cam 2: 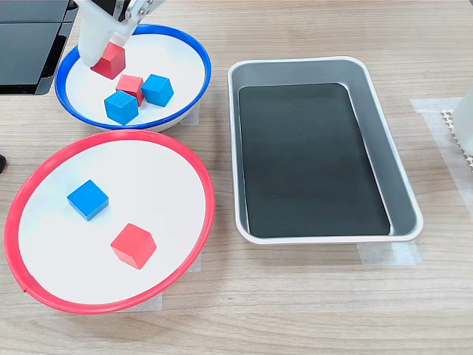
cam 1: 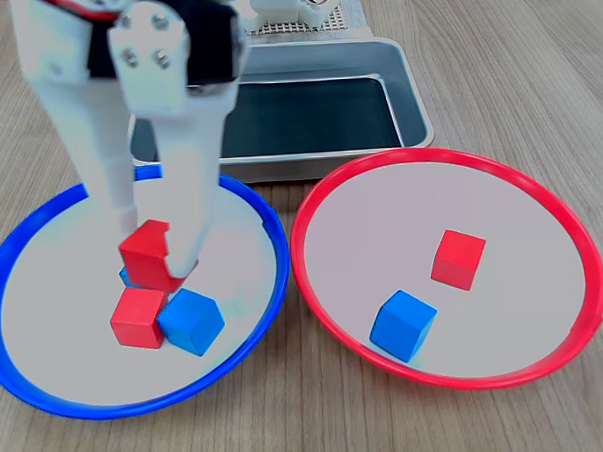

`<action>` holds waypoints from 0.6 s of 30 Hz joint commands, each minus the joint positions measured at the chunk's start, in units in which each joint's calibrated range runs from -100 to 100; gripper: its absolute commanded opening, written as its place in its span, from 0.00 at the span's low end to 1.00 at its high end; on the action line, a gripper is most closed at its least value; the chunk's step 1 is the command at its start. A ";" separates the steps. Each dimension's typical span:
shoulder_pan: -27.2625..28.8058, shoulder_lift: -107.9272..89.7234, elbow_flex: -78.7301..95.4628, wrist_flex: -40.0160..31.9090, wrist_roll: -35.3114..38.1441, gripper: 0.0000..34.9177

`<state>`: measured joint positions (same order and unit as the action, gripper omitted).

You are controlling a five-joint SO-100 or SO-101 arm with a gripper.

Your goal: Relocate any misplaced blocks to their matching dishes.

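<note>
Clamping a matte red cube (cam 1: pixel 146 255), tilted with one corner down, the white end effector (cam 1: pixel 155 254) stands over the blue-rimmed dish (cam 1: pixel 270 227). Beneath it a second red cube (cam 1: pixel 136 319) touches a blue cube (cam 1: pixel 192 321); another blue cube (cam 2: pixel 120 106) lies beside them. On the red-rimmed dish (cam 2: pixel 194 164), a blue cube (cam 2: pixel 87 200) and red cube (cam 2: pixel 133 245) sit apart. The bench (cam 1: pixel 535 66) is wood-grained.
</note>
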<state>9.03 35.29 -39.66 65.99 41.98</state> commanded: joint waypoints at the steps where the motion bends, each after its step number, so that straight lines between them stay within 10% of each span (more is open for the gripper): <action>1: -5.03 -5.14 -2.54 3.22 -2.69 0.01; 18: -17.64 -3.52 7.29 5.62 -6.06 0.02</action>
<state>-8.41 33.42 -33.39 71.78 35.09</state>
